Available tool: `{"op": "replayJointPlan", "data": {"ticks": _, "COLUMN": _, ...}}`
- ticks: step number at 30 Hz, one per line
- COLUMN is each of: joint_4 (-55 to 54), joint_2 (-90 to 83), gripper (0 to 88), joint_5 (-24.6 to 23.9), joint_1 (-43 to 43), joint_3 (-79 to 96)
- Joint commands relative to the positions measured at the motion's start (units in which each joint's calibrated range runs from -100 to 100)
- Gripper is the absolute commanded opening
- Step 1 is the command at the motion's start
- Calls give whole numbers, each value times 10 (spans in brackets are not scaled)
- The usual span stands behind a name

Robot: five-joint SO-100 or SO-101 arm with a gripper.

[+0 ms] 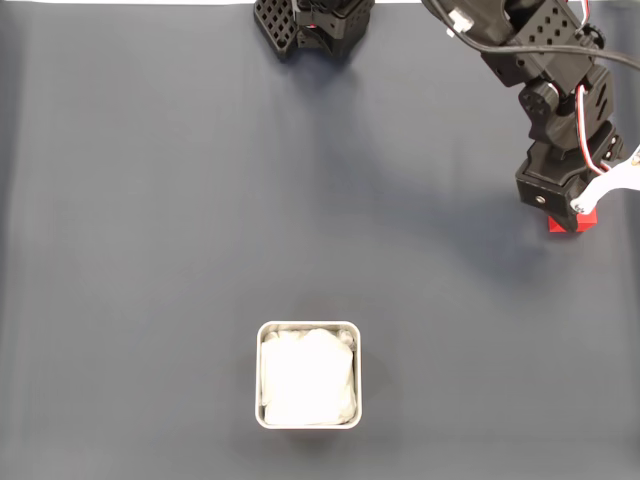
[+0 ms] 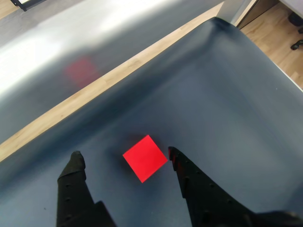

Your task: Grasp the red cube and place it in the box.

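Hovering over the far right of the bench (image 1: 150, 200) in the fixed view, the arm has its fingers (image 2: 124, 158) spread wide on either side of the cube (image 2: 145, 158), gripping nothing. In the wrist view the cube lies on the dark mat between the tips, close to the right-hand finger (image 2: 176, 158) and well clear of the left one, with its corners turned towards them. The fixed view shows just a sliver of red (image 1: 585, 218) under the gripper.

The off-centre, skewed pose looks like the main risk. If the fingers shut from here, the near one would probably meet a corner first and spin or shove the cube sideways, so it could squirt out or end up pinched on an edge. Coming down too far might drive the tips into the mat. The box (image 1: 308, 374) sits well apart, low in the middle of the fixed view, with crumpled white paper inside; a loose grip could drop the cube on the long carry across.

The mat is dark grey-blue, smooth and slightly glossy. Beyond its edge the wrist view shows a pale wooden strip, a blurred grey surface with a faint red reflection, and wood flooring at the top right.
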Motion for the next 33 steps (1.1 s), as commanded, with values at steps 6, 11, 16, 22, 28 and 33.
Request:
{"op": "replayJointPlan", "data": {"ticks": 6, "joint_4": -14, "joint_2": 9, "gripper": 410, "joint_5": -8, "joint_1": -4, "joint_3": -38}}
{"op": "replayJointPlan", "data": {"ticks": 11, "joint_4": -14, "joint_2": 19, "gripper": 410, "joint_5": -8, "joint_1": -3, "joint_3": -49}}
{"op": "replayJointPlan", "data": {"ticks": 16, "joint_4": -14, "joint_2": 29, "gripper": 411, "joint_5": -8, "joint_1": -3, "joint_3": -59}}
{"op": "replayJointPlan", "data": {"ticks": 22, "joint_4": -15, "joint_2": 38, "gripper": 411, "joint_5": -8, "joint_1": -3, "joint_3": -65}}
{"op": "replayJointPlan", "data": {"ticks": 28, "joint_4": -17, "joint_2": 41, "gripper": 411, "joint_5": -11, "joint_1": -5, "joint_3": -62}}
{"op": "replayJointPlan", "data": {"ticks": 33, "joint_4": -17, "joint_2": 41, "gripper": 411, "joint_5": -15, "joint_1": -8, "joint_3": -54}}
